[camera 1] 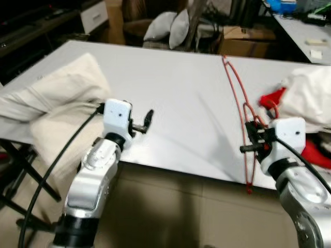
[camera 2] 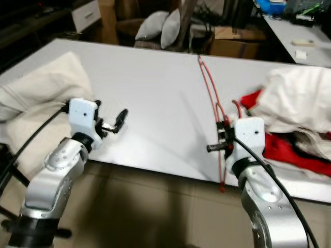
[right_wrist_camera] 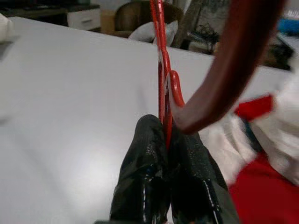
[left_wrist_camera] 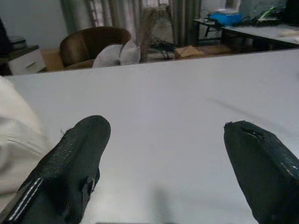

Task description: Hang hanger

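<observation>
A thin red hanger (camera 1: 235, 88) is held up in the air above the white table (camera 1: 170, 88). My right gripper (camera 1: 252, 136) is shut on the hanger near its middle. In the right wrist view the black fingers (right_wrist_camera: 145, 158) pinch the red wire (right_wrist_camera: 160, 56), and the curved hook (right_wrist_camera: 224, 70) arches close to the camera. My left gripper (camera 1: 143, 123) hovers open over the table's front left part, with nothing between its fingers (left_wrist_camera: 79, 154).
A cream cloth (camera 1: 57, 98) is heaped on the table's left end. White and red clothes (camera 1: 310, 98) pile up at the right, beside the hanger. Grey cushions (camera 1: 168, 26) and a chair stand behind the table. Black frame legs (camera 1: 20, 165) are at lower left.
</observation>
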{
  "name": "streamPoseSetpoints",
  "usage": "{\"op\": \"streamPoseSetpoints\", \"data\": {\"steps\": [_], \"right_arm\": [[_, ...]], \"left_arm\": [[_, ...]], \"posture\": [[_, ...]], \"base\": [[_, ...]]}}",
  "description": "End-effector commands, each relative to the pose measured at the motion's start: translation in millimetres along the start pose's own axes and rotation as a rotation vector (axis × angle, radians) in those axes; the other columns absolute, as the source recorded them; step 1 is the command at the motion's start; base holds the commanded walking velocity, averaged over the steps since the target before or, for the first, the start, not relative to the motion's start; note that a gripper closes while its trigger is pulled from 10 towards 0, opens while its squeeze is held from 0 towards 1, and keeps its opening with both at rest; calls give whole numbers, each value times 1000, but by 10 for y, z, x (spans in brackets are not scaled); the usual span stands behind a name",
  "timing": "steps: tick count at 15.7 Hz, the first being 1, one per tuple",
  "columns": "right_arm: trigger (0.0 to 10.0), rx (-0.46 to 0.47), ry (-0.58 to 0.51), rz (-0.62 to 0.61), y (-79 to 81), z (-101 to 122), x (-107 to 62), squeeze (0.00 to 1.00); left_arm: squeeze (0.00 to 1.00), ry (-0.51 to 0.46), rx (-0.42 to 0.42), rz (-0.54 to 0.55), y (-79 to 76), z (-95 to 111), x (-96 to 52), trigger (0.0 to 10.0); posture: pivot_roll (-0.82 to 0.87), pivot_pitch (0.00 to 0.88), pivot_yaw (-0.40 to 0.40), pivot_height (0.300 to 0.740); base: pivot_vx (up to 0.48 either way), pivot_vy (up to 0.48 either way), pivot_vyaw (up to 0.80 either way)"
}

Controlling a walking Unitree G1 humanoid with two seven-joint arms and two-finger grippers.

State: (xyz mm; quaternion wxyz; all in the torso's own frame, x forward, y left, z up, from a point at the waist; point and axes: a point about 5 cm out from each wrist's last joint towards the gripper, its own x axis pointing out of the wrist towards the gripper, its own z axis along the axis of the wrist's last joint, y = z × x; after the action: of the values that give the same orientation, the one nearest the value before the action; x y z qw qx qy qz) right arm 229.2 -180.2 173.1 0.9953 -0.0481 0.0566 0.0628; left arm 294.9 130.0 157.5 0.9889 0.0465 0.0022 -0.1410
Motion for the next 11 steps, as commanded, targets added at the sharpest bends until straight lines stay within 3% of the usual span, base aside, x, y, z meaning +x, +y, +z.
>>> {"op": "streamPoseSetpoints", "data": {"steps": [1,3,5,7,9,11], "right_arm": [[10000,6,-37,7,-5,62,-16,0],[10000,15,-26,4,17,39,6,0],[10000,-49,-8,-59,-30,11,14,0],[10000,-23,-7,-63,-37,-32,-11,0],[10000,41,-37,-64,-35,-7,-3,0],[10000,46,-66,-97,-41,26,-2,0]], "left_arm": [[651,-3,12,-27,-65,22,25,10000],[639,-3,-1,-36,-62,42,34,10000],[588,-26,37,-58,-73,90,38,10000],[592,-12,32,-70,-105,77,36,10000],[588,-14,29,-81,-131,81,44,10000],[584,-12,31,-86,-136,81,56,10000]], "posture": [[-119,0,34,740],[-104,0,38,740],[-93,0,36,740],[-93,0,37,740],[-99,0,40,740],[-104,0,47,740]], "base": [[0,-311,0],[0,0,0],[0,0,0],[0,0,-800],[0,480,-800],[0,480,-791]]}}
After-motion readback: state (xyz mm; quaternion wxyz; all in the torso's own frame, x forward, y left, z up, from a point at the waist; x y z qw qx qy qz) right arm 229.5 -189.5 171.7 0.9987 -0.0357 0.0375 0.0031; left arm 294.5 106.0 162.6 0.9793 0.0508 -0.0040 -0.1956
